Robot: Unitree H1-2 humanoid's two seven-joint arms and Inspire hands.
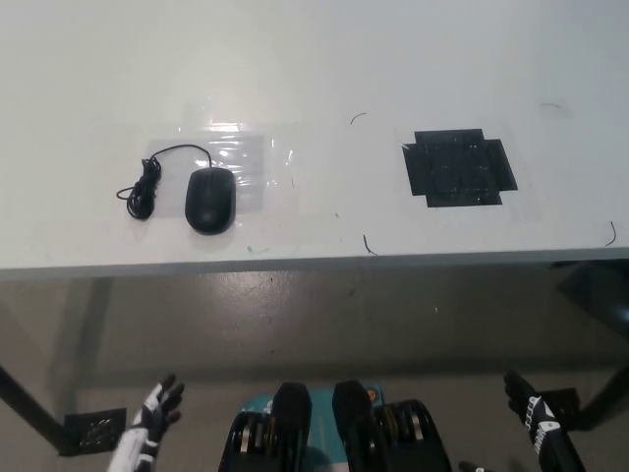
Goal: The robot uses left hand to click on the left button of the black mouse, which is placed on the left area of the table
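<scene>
Nothing is done yet: the black mouse (210, 200) lies unclicked near the counter's (314, 79) front edge, towards its left. The left hand (154, 418) hangs low below that edge, fingers spread, holding nothing; the right hand (528, 408) likewise.

- My left hand (149, 425): white shell, black fingers, dark markings across the back.
- My right hand (528, 405): all black, with white lettering on the wrist.

The white left robot hand (157, 413) is hanging low with fingers spread; the black right robot hand (523, 401) is resting low, its fingers unclear.
</scene>
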